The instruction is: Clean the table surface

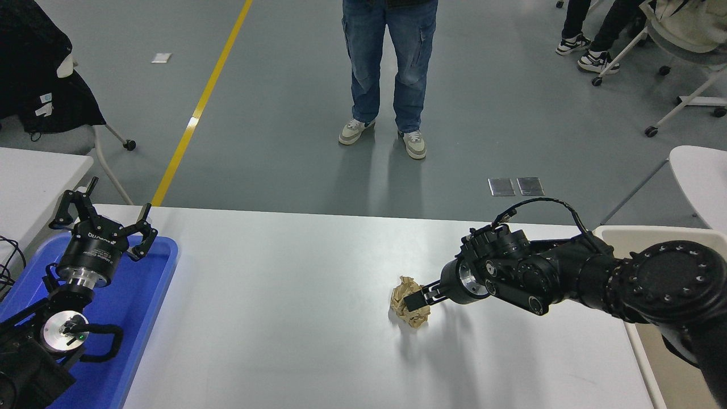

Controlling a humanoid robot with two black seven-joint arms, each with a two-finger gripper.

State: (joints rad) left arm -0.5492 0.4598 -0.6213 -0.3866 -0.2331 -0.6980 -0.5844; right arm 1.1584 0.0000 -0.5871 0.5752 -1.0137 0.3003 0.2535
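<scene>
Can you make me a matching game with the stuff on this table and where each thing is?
Things:
1. crumpled brown paper ball
2. blue tray
3. left gripper
4. person in jeans

Places or states:
A. standing on the floor beyond the table's far edge
B. at the table's left end
C. in the middle of the table surface, at the right gripper's tip
D. parked over the tray, jaws spread open

Pairs: 1-C, 2-B, 3-D, 4-A
</scene>
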